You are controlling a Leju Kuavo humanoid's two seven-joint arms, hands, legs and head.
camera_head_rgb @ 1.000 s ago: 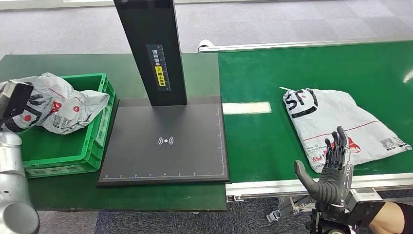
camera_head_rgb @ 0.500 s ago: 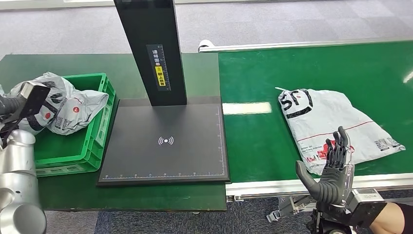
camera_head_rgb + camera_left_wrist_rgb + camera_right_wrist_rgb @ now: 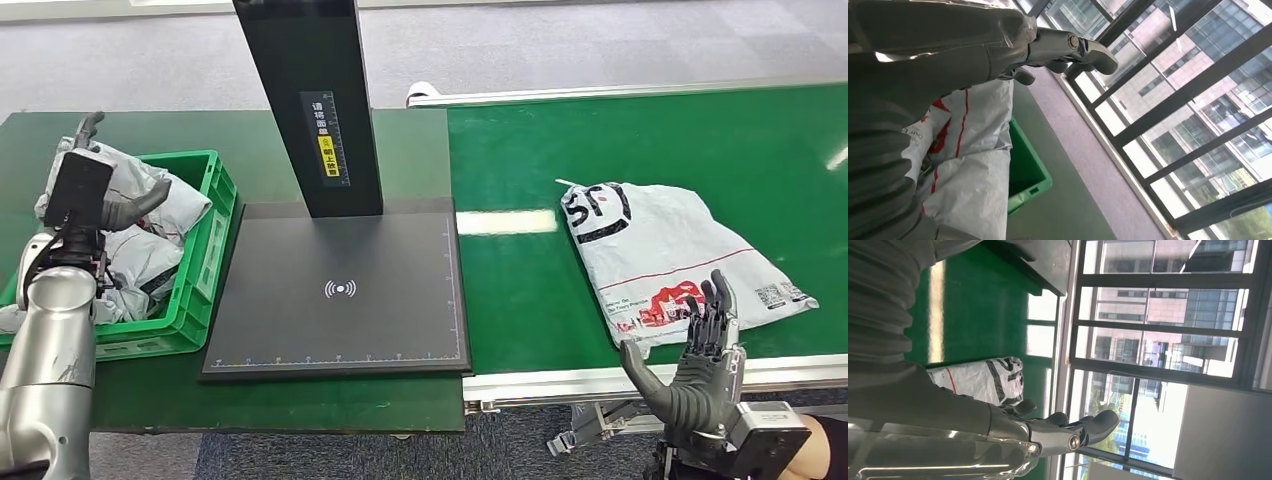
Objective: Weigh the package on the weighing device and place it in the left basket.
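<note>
A crumpled grey package with red and black print lies inside the green basket at the left. My left hand hovers just above it with fingers spread and holds nothing; the left wrist view shows that hand over the package and the basket wall. A second grey package lies flat on the green conveyor belt. My right hand stands open and upright at the belt's front edge, just short of that package.
The black weighing plate with its tall black column sits between basket and belt, with nothing on it. A metal rail runs along the belt's front. A person's arm shows at the lower right corner.
My left hand let go of the package, which now lies in the basket, and rose above it. The package on the belt drifted left. My right hand shifted slightly.
</note>
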